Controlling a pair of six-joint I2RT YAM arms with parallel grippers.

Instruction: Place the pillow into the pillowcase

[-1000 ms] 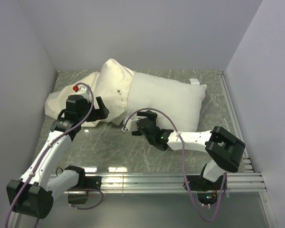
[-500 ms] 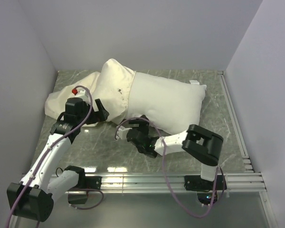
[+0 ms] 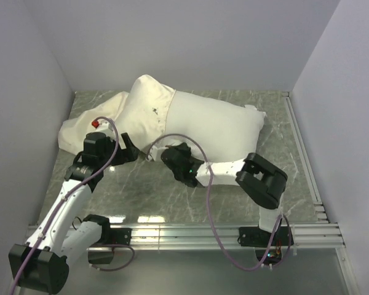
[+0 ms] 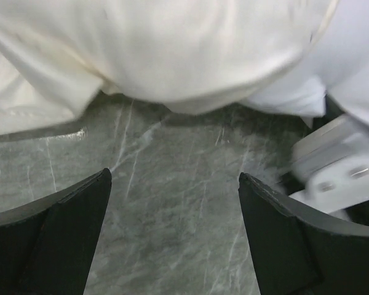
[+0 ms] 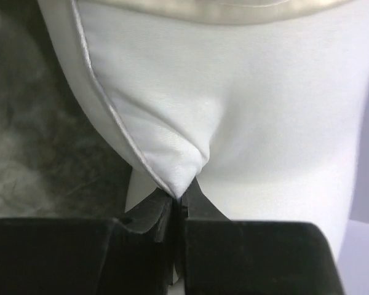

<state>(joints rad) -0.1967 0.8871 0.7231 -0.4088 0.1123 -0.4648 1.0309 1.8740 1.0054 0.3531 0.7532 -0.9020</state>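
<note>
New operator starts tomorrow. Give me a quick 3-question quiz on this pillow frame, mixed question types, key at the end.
1. True or false: the left gripper is clamped on the pillowcase.
2. Pick one: the right gripper is shut on A) the pillow, B) the pillowcase, C) nothing.
3. Fill in: most of the pillow lies ____ the pillowcase.

Key
1. False: it is open and empty, over the table.
2. A: it pinches a fold of the white fabric at a seam.
3. outside: only the left end is sleeved.

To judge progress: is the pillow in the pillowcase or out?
Partly in. The pillowcase covers only one end of the pillow; most of it lies bare beyond the hem.
</note>
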